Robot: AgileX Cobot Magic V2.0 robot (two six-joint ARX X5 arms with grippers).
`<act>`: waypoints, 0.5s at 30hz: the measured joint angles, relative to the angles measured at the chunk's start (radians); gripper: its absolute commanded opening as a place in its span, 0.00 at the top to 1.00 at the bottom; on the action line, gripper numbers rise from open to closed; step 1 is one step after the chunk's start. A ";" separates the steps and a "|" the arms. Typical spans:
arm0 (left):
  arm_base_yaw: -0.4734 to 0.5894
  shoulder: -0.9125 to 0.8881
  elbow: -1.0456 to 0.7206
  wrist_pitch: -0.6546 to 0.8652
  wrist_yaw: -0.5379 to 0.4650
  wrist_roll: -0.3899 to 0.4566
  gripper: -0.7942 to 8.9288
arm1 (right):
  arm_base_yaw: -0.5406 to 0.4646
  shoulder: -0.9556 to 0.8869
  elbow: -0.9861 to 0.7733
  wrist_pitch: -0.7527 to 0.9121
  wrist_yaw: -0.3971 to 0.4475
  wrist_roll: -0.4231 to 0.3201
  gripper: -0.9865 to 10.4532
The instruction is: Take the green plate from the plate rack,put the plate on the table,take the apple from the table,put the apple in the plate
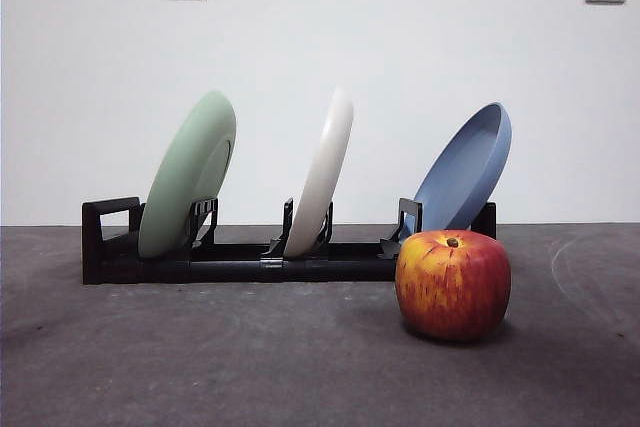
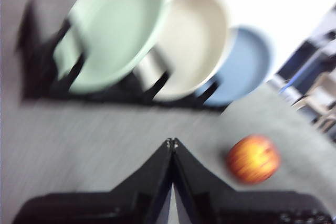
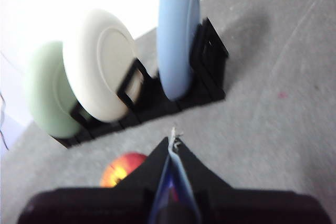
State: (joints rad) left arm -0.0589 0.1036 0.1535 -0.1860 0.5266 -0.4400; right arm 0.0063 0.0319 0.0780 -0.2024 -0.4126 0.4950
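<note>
Jaws pressed together and empty on both my arms: my left gripper hangs above the table facing the plate rack, and my right gripper hangs on the same side of the rack, holding nothing. No step of the task has begun. The green plate stands tilted in the end slot nearest the rack's squarish loop, with the cream-white plate in the middle slot and the blue plate at the far end. The apple sits on the table just in front of the blue plate's end of the rack. I judge the opening move to be mine on the left: spread the jaws, close on the green plate's upper rim and lift it clear of the dividers. Neither arm shows from the front, the left wrist picture is smeared by blur, and my right gripper hides half the apple.
</note>
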 measured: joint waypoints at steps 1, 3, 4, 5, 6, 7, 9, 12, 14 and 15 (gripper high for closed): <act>0.000 0.013 0.032 -0.002 0.000 0.000 0.92 | 0.000 0.012 0.025 0.001 0.000 0.007 0.92; 0.000 0.049 0.100 -0.023 0.001 0.000 0.92 | 0.000 0.042 0.080 0.003 0.000 0.013 0.92; 0.000 0.074 0.137 -0.039 0.001 0.001 0.92 | 0.000 0.063 0.113 0.004 -0.001 0.014 0.92; 0.000 0.098 0.171 -0.054 0.001 0.003 0.92 | 0.000 0.084 0.142 0.007 -0.003 0.014 0.92; 0.000 0.128 0.209 -0.073 0.001 0.011 0.92 | 0.000 0.112 0.176 0.009 -0.006 0.014 0.92; 0.000 0.160 0.250 -0.097 0.002 0.020 0.92 | 0.000 0.142 0.211 0.009 -0.011 0.014 0.92; 0.000 0.220 0.327 -0.139 0.003 0.039 0.92 | 0.000 0.203 0.278 0.008 -0.032 0.009 0.92; 0.000 0.316 0.452 -0.206 0.010 0.072 0.92 | 0.000 0.309 0.394 -0.018 -0.079 0.002 0.92; 0.000 0.378 0.535 -0.250 0.029 0.093 0.92 | 0.000 0.381 0.476 -0.055 -0.121 -0.011 0.92; 0.000 0.411 0.580 -0.277 0.045 0.104 0.92 | 0.000 0.420 0.521 -0.080 -0.145 -0.020 0.92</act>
State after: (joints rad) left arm -0.0589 0.5148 0.7338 -0.4629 0.5716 -0.3363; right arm 0.0063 0.4522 0.5987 -0.2821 -0.5579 0.4747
